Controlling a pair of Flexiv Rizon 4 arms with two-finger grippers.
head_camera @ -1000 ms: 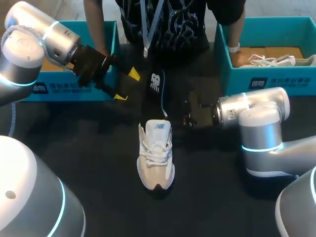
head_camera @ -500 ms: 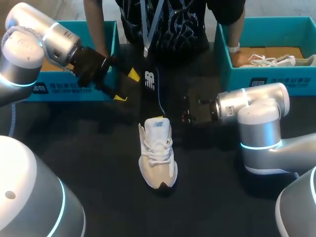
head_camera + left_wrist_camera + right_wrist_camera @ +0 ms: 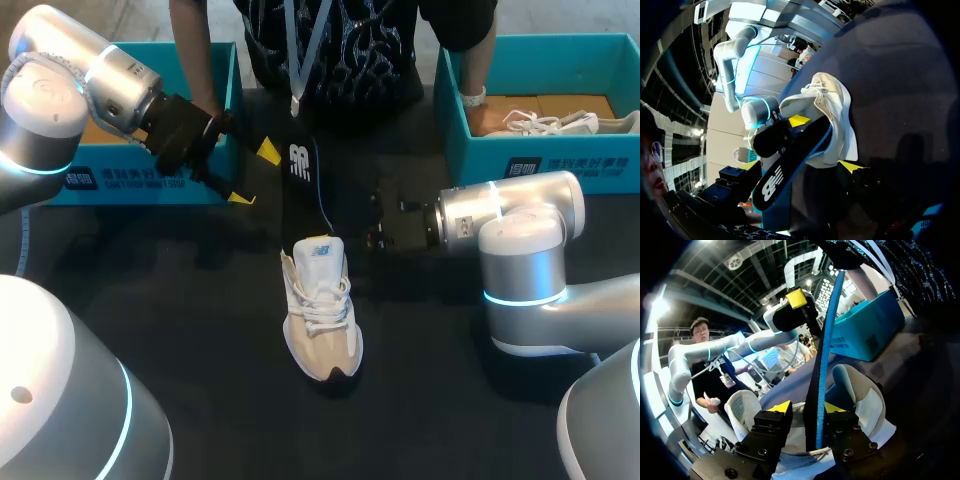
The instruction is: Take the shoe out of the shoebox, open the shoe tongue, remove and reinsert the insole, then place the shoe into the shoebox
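A white and beige shoe [image 3: 320, 315] lies on the black table, toe toward me. Its black insole [image 3: 300, 175] with a blue edge has one end in the shoe's heel and slants up and away. My right gripper [image 3: 807, 407] comes in from the right at the heel. The insole [image 3: 822, 365] stands on edge between its yellow tips, with a gap to one finger, so it is open. My left gripper [image 3: 254, 174] hangs wide open just left of the insole's far end, holding nothing. In the left wrist view the insole [image 3: 785, 165] and shoe [image 3: 832, 110] lie ahead of its fingers.
A teal shoebox [image 3: 150, 175] stands at the back left behind my left gripper. Another teal box [image 3: 540, 155] at the back right holds a second shoe [image 3: 550, 122]. A person at the far edge rests a hand [image 3: 472, 100] on the right box.
The insole's far end has swung left and away. The shoe's toe has turned a little to the right. My right gripper's fingers have spread. The left arm has kept still.
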